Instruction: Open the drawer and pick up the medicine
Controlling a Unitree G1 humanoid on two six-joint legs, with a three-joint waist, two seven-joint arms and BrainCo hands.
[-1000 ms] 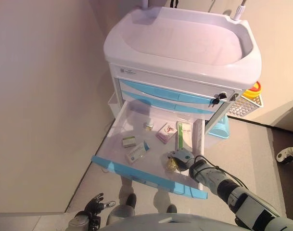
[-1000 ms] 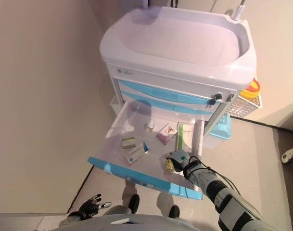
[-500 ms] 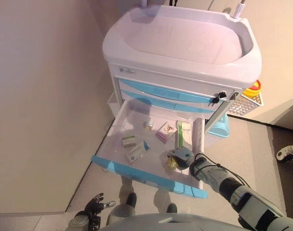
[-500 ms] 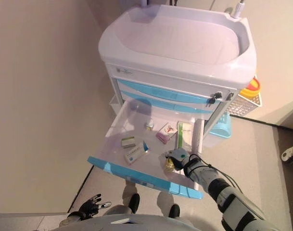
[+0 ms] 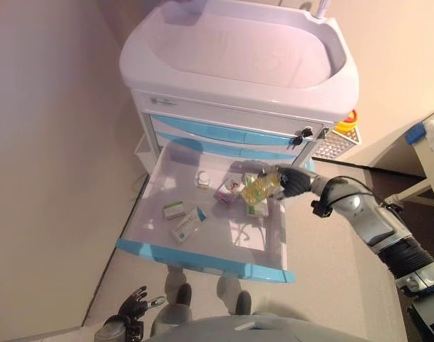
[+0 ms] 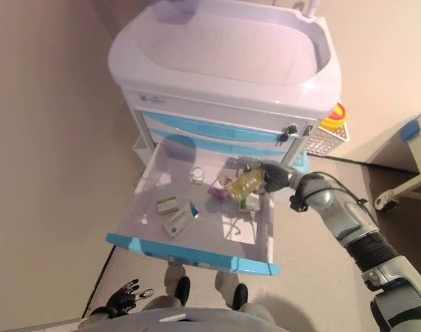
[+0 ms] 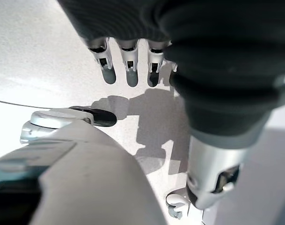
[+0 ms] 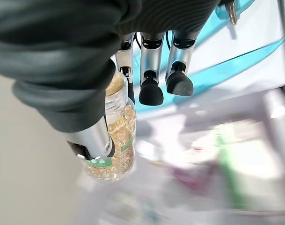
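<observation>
The cart's third drawer (image 5: 202, 258) stands pulled out, its blue front toward me. My right hand (image 5: 291, 182) is shut on a clear medicine bottle of yellow capsules (image 5: 261, 187) and holds it above the drawer's right side. The right wrist view shows the bottle (image 8: 112, 145) pinched between thumb (image 8: 91, 136) and fingers (image 8: 151, 89). In the drawer lie a small white jar (image 5: 202, 178), a pink box (image 5: 227, 191), a green-and-white box (image 5: 175, 209) and a blue-and-white box (image 5: 188, 226). My left hand (image 5: 127, 313) hangs low by the floor, fingers (image 7: 128, 61) straight.
The white cart (image 5: 238, 57) has a basin-shaped top and two shut blue drawers with keys (image 5: 302, 133) in the lock. A wire basket with a yellow container (image 5: 341, 132) hangs on its right side. A wall runs along the left. White furniture (image 5: 423, 135) stands at the right.
My right hand has lifted the capsule bottle off the drawer's front right floor and carried it up and toward the back. The camera has shifted too.
</observation>
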